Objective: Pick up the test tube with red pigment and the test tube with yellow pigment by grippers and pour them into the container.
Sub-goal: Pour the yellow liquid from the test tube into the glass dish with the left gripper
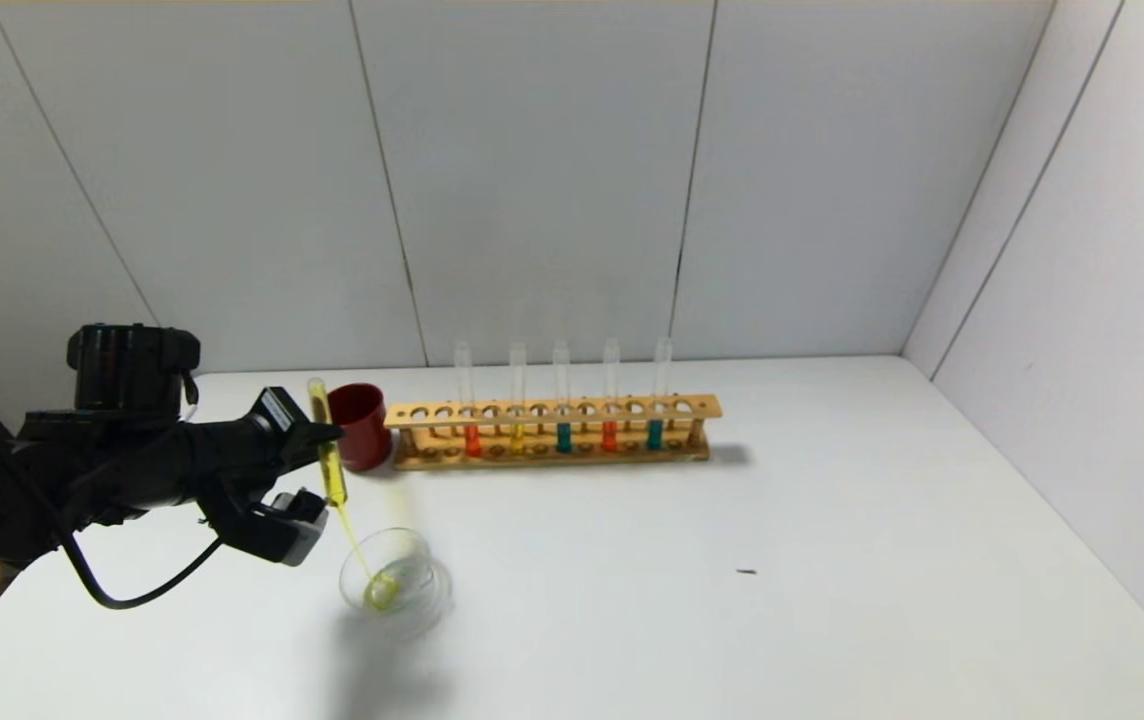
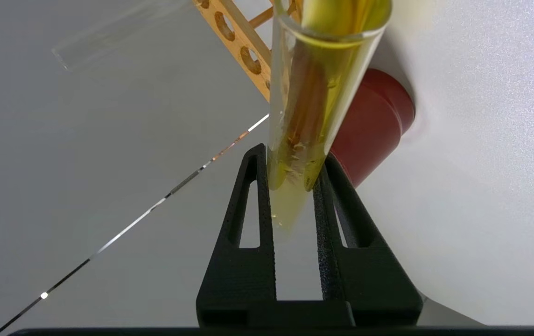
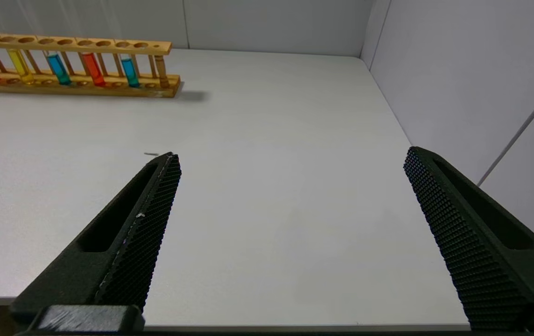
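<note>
My left gripper [image 1: 329, 433] is shut on the test tube with yellow pigment [image 1: 334, 480] and holds it tipped mouth-down, left of the red cup. A thin yellow stream runs from its mouth into the clear glass container [image 1: 397, 580] below, where yellow liquid pools. In the left wrist view the tube [image 2: 313, 93] sits clamped between the fingertips of that gripper [image 2: 290, 156]. Two red-pigment tubes [image 1: 472, 440] [image 1: 609, 436] stand in the wooden rack [image 1: 552, 410]. My right gripper [image 3: 291, 154] is open and empty above the table's right front; it is out of the head view.
A dark red cup [image 1: 360, 425] stands at the rack's left end, just behind the held tube. The rack also holds a paler yellow tube [image 1: 517, 437] and two teal tubes [image 1: 563, 437]. Grey walls close the back and right sides. A small dark speck [image 1: 747, 572] lies mid-table.
</note>
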`<state>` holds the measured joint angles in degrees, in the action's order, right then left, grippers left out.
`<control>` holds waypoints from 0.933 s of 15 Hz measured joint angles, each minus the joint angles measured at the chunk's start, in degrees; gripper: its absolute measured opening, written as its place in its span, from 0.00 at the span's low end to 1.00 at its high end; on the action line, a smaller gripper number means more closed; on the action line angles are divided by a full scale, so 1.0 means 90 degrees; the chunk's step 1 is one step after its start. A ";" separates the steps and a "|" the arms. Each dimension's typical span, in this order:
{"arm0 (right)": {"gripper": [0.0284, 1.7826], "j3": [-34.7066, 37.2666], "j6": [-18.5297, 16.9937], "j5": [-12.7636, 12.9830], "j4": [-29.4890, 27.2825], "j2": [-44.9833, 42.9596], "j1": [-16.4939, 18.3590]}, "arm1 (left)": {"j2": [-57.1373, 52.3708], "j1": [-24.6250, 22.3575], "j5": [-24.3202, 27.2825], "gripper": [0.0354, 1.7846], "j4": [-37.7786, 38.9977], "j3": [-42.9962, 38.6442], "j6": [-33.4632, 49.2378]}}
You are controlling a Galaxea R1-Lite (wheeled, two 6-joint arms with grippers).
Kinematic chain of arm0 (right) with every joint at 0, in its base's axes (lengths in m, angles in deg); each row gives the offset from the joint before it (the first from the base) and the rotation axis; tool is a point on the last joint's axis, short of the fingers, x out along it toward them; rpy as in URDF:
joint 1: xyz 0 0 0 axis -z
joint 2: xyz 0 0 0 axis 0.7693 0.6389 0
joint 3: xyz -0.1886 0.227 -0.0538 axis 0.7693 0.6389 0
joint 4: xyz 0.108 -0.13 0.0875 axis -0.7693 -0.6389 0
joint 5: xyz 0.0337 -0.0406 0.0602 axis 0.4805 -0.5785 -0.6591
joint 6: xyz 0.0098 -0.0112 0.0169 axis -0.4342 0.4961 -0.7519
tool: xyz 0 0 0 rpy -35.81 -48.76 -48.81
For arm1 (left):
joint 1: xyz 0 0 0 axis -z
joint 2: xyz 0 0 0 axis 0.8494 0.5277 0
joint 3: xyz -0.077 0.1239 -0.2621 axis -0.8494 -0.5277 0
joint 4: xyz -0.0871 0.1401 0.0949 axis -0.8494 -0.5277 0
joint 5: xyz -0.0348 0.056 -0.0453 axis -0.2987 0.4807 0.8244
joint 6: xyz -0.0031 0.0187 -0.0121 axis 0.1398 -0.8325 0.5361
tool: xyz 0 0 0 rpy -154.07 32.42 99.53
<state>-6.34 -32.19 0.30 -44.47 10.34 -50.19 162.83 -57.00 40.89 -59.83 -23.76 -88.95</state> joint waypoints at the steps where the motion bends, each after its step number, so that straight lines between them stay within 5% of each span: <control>1: 0.98 0.0000 0.0000 0.0000 0.0000 0.0000 0.0000 | 0.0000 0.0000 -0.0022 0.15 0.0003 0.0000 0.0000; 14: 0.98 0.0000 0.0000 0.0000 0.0000 0.0000 0.0000 | -0.0058 0.0004 -0.0016 0.15 0.0003 0.0053 -0.0318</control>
<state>-6.34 -32.19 0.30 -44.47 10.34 -50.19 162.31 -56.96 40.74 -59.81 -23.28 -91.81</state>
